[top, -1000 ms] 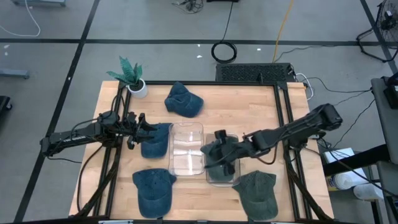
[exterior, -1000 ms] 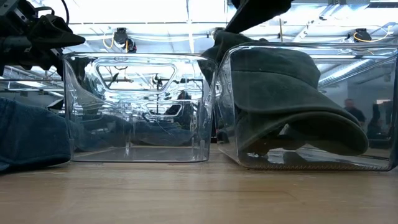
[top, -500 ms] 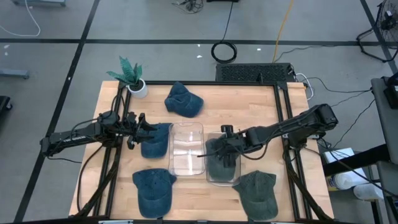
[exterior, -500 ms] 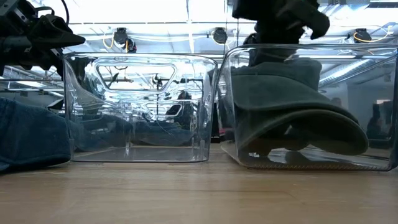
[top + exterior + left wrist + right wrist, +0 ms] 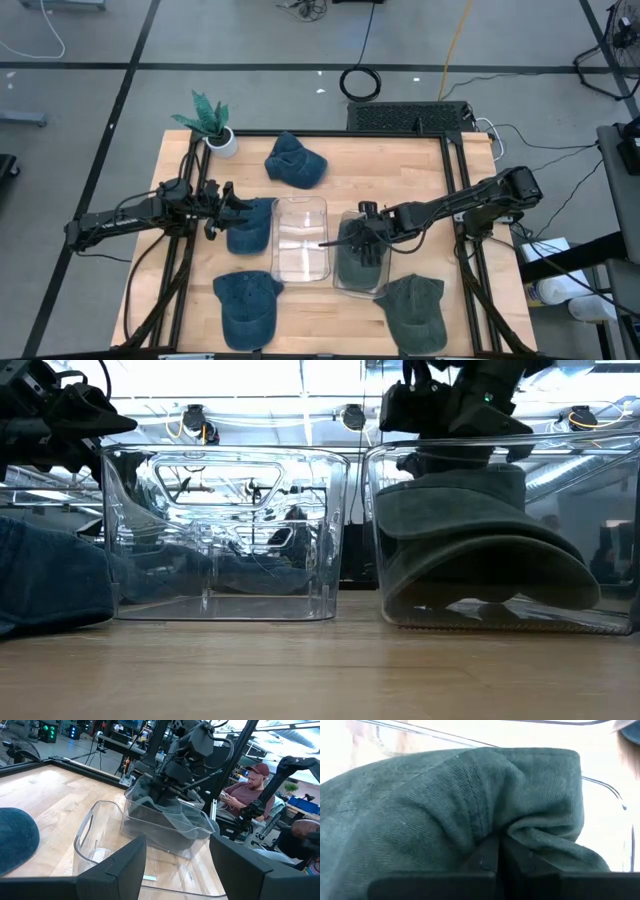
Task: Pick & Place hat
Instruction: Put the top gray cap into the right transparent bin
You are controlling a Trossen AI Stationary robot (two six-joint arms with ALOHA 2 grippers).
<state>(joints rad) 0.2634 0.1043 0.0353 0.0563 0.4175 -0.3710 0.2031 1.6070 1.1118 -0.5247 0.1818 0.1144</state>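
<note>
Waiting at the left edge of the table, the left gripper [image 5: 222, 207] hovers with its fingers partly open, as its wrist view shows; a blue denim cap [image 5: 250, 225] lies right beside its tips, and just past that stands an empty clear plastic bin [image 5: 300, 239], likely the next target for that cap. Further right, the right gripper [image 5: 366, 237] reaches down into a second clear plastic bin [image 5: 349, 284], its fingers pinched shut on a fold of the dark green cloth hat [image 5: 480, 540]. The hat sits below the gripper, its brim resting on the bin floor, so the grip seems kept only to settle the crown before release. Another green cap [image 5: 415, 312] lies on the wooden table [image 5: 400, 165] near the right gripper, outside the bin, probably awaiting its turn.
</note>
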